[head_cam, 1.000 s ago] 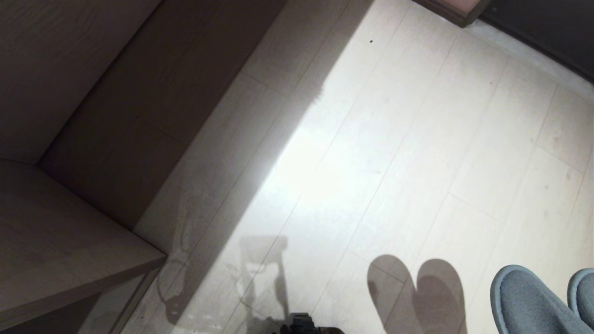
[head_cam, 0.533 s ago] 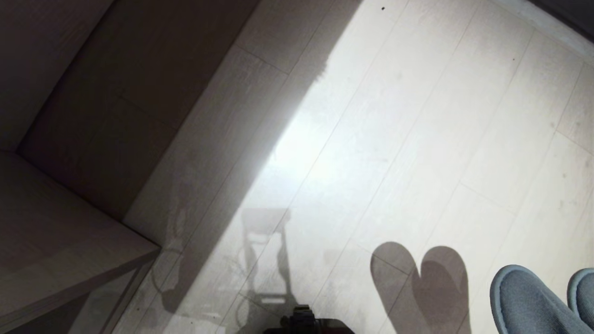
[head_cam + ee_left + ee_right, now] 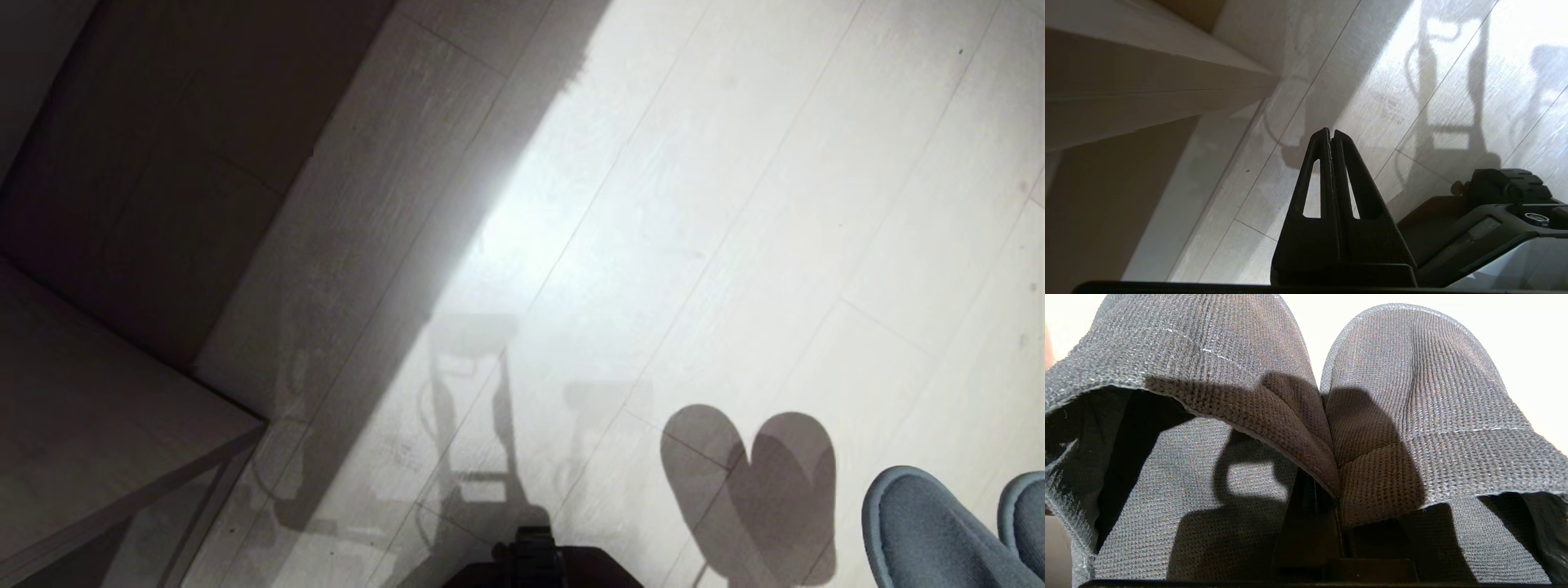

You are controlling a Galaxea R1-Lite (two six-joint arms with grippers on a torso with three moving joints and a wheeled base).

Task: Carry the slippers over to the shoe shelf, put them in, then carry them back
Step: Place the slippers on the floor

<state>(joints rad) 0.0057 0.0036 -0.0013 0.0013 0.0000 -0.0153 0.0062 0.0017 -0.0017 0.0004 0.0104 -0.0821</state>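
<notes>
Slippers (image 3: 1306, 416) side by side, inner edges pinched between closed right fingers (image 3: 1327, 514); left fingers (image 3: 1331, 139) together, empty.

Slippers (image 3: 1404, 400): pair, grey-blue knit fabric, rounded closed toes, open heels. Side by side, inner edges pressed together at the middle, where the right gripper (image 3: 1331, 522) has its jaws clamped on both uppers. Held off the floor; toes point away from the wrist. In head view only the two toes (image 3: 922, 531) show, lower right corner.

Shoe shelf (image 3: 98, 441): taupe wood-laminate unit at left, in shadow, well apart from the slippers.
</notes>
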